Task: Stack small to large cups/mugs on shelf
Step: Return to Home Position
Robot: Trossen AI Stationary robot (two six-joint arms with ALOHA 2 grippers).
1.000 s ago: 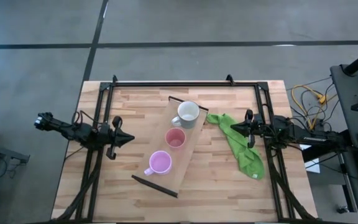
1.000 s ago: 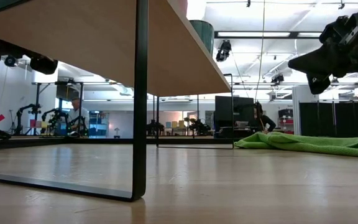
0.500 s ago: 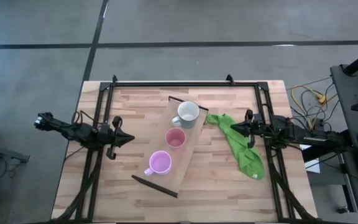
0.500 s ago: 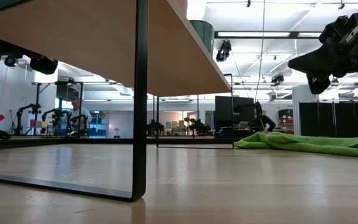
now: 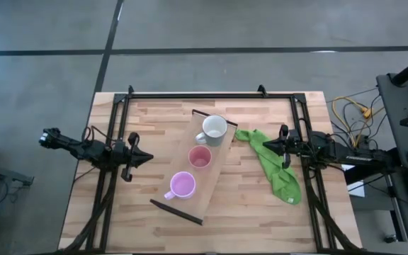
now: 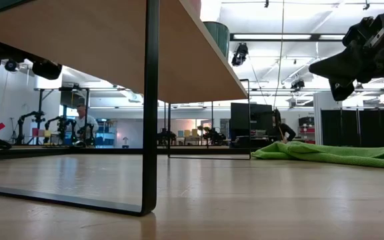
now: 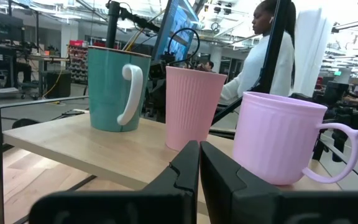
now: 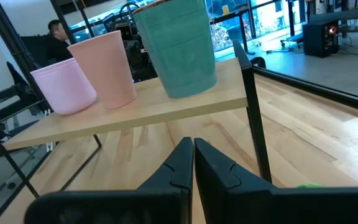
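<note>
Item: shelf (image 5: pixel 193 205). A long light-wood plank on thin black legs, set slantwise on the wooden counter (image 5: pixel 154 234), between the two sets of fingers. In the low view its underside (image 6: pixel 79 47) is raised well above the counter top.

Contents: three upright vessels in one row along the plank, each apart from the next.
- Mug (image 5: pixel 214 129), teal outside and pale inside, with a white handle. It stands at the end of the row nearest the right fingers, its handle turned toward the left fingers.
- Pink cup (image 5: pixel 200 157), ribbed, no handle. It stands in the middle of the row, straight ahead of the left fingers.
- Lilac mug (image 5: pixel 183 185), ribbed. It stands at the end of the row farthest from the right fingers, and its handle stays within the plank's edge.

Left gripper (image 5: pixel 147 159): at the counter's edge, beside the shelf and clear of it. The fingers (image 7: pixel 185 165) are pressed together on nothing and aim at the row.

Right gripper (image 5: pixel 266 146): on the opposite side of the shelf, above the counter. The fingers (image 8: pixel 180 163) are likewise pressed together and empty.

Other: a crumpled green cloth (image 5: pixel 275 170) lies on the counter under and ahead of the right fingers, one end reaching close to the shelf. A person (image 7: pixel 272 56) in a white top stands in the room beyond the left fingers.
</note>
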